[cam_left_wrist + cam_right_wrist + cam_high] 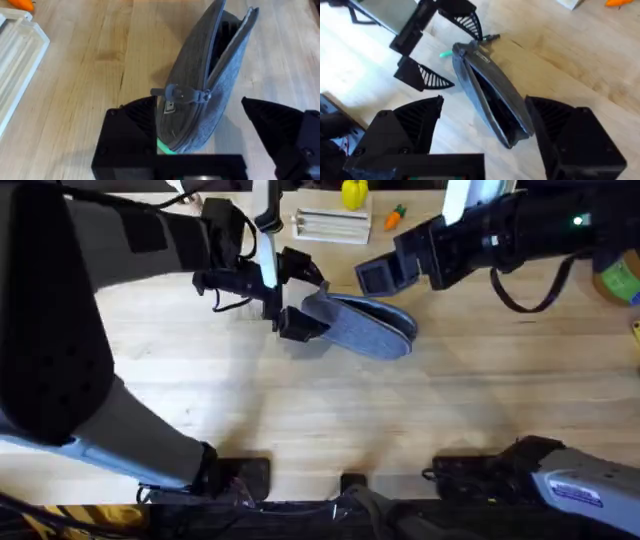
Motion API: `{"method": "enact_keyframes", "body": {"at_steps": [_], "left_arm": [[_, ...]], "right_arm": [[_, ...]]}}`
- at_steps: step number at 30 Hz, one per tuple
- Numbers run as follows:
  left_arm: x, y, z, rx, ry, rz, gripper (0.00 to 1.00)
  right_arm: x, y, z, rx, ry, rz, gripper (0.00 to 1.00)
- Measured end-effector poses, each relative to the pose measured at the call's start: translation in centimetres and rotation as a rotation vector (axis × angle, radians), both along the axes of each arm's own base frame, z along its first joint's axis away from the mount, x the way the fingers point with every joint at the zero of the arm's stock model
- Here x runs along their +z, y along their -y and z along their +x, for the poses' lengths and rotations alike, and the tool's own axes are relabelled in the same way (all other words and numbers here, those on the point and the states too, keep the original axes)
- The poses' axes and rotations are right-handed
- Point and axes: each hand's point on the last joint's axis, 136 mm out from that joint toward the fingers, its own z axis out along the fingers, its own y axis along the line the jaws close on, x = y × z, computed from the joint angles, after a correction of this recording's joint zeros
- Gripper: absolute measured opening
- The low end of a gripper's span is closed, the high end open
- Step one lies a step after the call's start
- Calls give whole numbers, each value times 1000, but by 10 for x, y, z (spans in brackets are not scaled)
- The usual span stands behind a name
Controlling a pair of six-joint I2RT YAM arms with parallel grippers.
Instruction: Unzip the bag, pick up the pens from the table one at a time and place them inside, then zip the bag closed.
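While unzipped on table (300,410), bag (370,328) between left gripper (197,112) and right gripper (485,105), both wide apart.

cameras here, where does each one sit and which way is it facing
Overhead: fixed above the arm bases, looking down and forward at the light wood table; both arms show.
Left wrist: on the left arm, looking at the open blue-grey fabric pouch; own black fingers straddle its zipper-pull end.
Right wrist: on the right arm, looking into the pouch's other end; own fingers straddle it, left gripper beyond.
Shared: all show the pouch.
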Motion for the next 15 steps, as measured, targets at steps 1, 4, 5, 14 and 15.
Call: {"method": "enact_keyframes", "body": {"at_steps": [1,4,5,14,15], "left_arm": [[0,0,0,0,0,0,993],[0,-2,-1,6,-14,1,993],[-1,-3,-2,9,-25,3,993],[23,-41,3,126,-30,2,993],[29,-47,4,144,-14,3,993]], "right_arm": [[-2,1,-3,6,-10,-11,997],[-8,5,-9,24,-32,-40,997],[-10,6,-11,33,-38,-50,997],[-15,7,-14,150,3,-134,105],[-18,7,-14,166,2,-147,50]]}}
